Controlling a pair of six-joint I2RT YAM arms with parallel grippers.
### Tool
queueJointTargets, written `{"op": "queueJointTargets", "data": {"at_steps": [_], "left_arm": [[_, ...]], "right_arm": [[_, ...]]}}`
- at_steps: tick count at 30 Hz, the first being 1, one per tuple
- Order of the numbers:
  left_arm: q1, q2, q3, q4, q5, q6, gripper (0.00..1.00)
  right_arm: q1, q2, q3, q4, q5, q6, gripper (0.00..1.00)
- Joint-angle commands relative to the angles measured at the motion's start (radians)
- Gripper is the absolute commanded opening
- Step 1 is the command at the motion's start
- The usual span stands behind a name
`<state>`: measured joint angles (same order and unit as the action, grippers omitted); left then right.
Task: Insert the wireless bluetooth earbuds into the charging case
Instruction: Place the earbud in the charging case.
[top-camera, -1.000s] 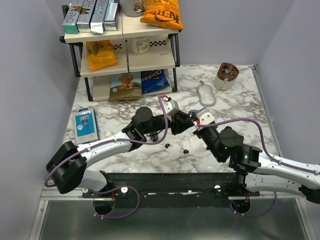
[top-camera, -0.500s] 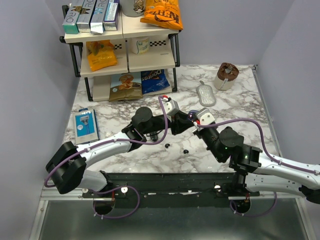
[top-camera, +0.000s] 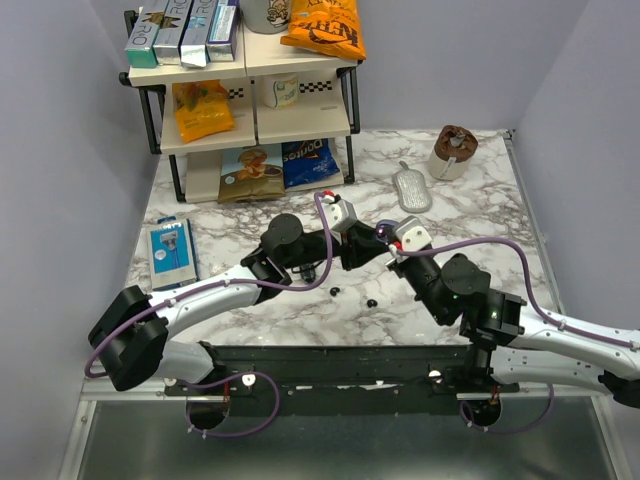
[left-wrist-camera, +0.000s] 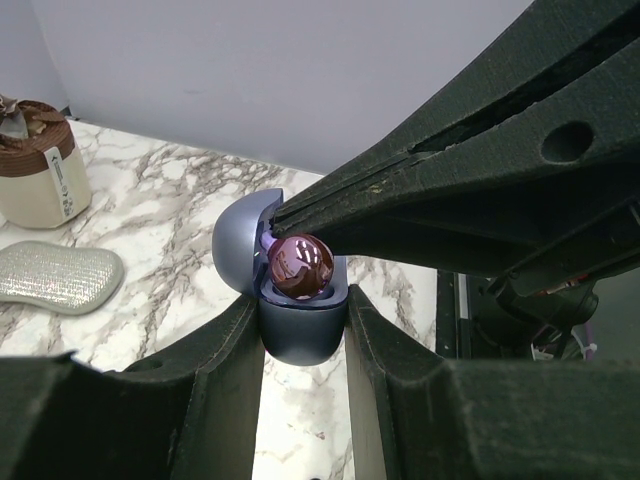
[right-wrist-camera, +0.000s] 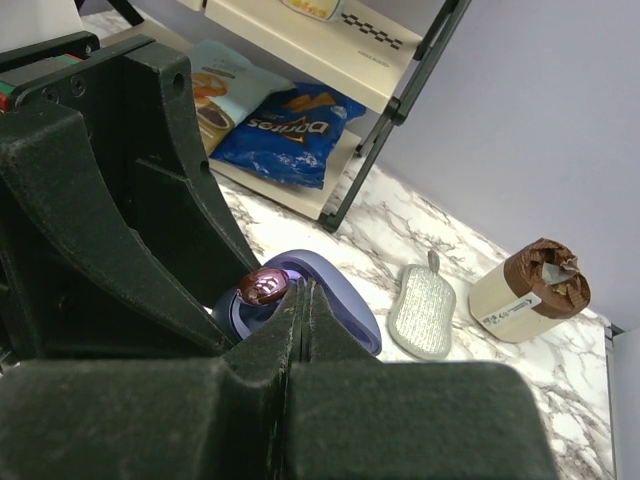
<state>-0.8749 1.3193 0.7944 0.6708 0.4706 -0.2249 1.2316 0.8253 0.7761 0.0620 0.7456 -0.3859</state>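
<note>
A blue-purple charging case (left-wrist-camera: 300, 335) with its lid open is held above the marble, my left gripper (left-wrist-camera: 303, 305) shut on its base. One glossy dark earbud (left-wrist-camera: 298, 268) sits in the case's cavity. In the right wrist view the same earbud (right-wrist-camera: 262, 286) lies just left of my right gripper (right-wrist-camera: 303, 292), which is shut with nothing between its fingers, its tips resting at the case (right-wrist-camera: 345, 315) rim beside the bud. From above, both grippers meet at the case (top-camera: 384, 231). Two tiny black rounded pieces (top-camera: 335, 291) (top-camera: 371, 301) lie on the table below them.
A shelf rack (top-camera: 250, 95) with snack bags and boxes stands at the back left, a Doritos bag (top-camera: 305, 163) on its bottom shelf. A silver mesh pouch (top-camera: 412, 190) and a brown-topped cup (top-camera: 453, 152) sit at the back right. A blue packet (top-camera: 170, 250) lies at the left.
</note>
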Motion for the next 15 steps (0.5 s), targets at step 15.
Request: {"op": "queueJointTargets", "data": {"at_steps": [15], "left_arm": [[-0.004,0.003,-0.007,0.072,-0.018,0.001,0.00]], "right_arm": [[0.008,-0.025,-0.028,-0.004,0.000,-0.019,0.01]]}}
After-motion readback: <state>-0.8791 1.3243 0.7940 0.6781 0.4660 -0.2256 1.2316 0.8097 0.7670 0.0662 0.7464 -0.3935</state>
